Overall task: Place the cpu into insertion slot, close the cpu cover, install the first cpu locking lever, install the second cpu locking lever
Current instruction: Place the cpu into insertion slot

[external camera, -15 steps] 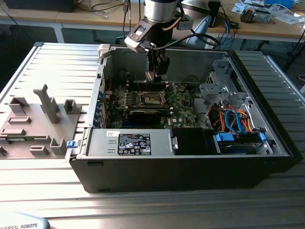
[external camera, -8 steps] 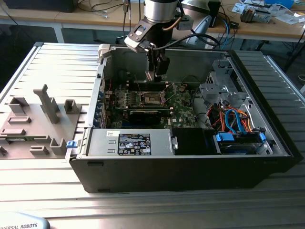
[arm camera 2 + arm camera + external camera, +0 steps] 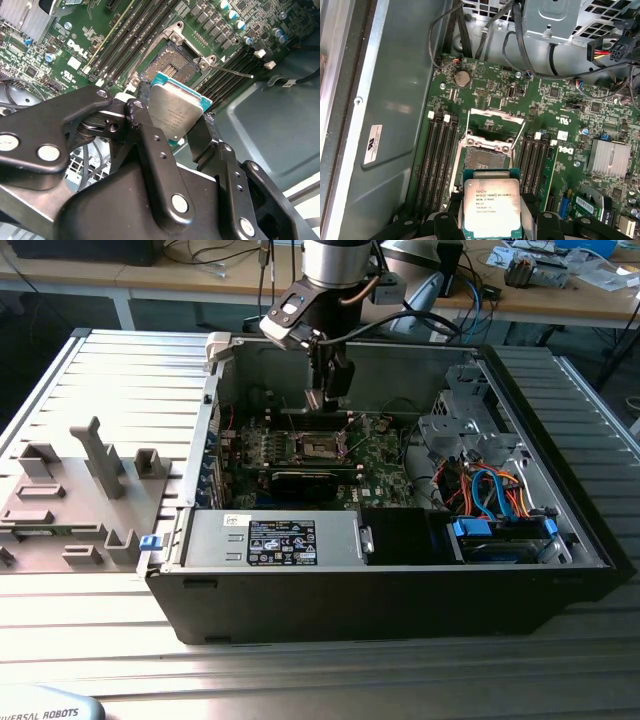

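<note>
Black linkages of the gripper (image 3: pixel 176 120) lie closest in the second wrist view, and its fingers (image 3: pixel 141 112) are clamped on two opposite edges of the cpu (image 3: pixel 175 110). The chip is held in the air just above the insertion slot (image 3: pixel 175 60) and apart from it. In the exterior view this places it over the green motherboard (image 3: pixel 385 465) toward the far wall of the open computer case (image 3: pixel 400 600).

The cpu is judged light, stiff and fragile, with a smooth lid that could slip. An edge grip that keeps the underside untouched seems right. A dull silver-grey square top with fine print is seen on a teal-edged carrier board.

The slot is bare and dark, and the cpu cover (image 3: pixel 495 116) appears swung up beyond it, between the rows of memory slots (image 3: pixel 437 155).
</note>
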`<state>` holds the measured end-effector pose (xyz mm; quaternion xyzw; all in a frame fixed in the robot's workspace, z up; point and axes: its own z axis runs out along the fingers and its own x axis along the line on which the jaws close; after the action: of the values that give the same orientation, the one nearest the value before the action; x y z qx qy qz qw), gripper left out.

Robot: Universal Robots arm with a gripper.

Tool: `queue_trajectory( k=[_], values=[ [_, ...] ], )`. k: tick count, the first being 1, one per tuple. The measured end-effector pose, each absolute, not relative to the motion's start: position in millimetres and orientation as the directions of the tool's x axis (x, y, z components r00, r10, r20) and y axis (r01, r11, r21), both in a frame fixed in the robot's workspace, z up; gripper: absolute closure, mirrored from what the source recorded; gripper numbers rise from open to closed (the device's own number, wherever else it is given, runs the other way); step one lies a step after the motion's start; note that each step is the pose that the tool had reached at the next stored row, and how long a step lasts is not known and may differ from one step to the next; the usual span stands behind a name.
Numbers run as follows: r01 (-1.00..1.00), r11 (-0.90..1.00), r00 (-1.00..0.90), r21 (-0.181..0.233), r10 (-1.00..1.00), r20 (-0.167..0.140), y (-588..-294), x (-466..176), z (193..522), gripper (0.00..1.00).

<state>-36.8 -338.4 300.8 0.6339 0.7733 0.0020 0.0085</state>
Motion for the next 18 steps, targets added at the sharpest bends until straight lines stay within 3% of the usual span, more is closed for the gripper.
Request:
queue_trajectory(
  k=[18],
  values=[
    [0.985,0.170,-0.169,0.014,0.985,-0.010,-338.4,-36.8,299.3,0.46]
  ],
)
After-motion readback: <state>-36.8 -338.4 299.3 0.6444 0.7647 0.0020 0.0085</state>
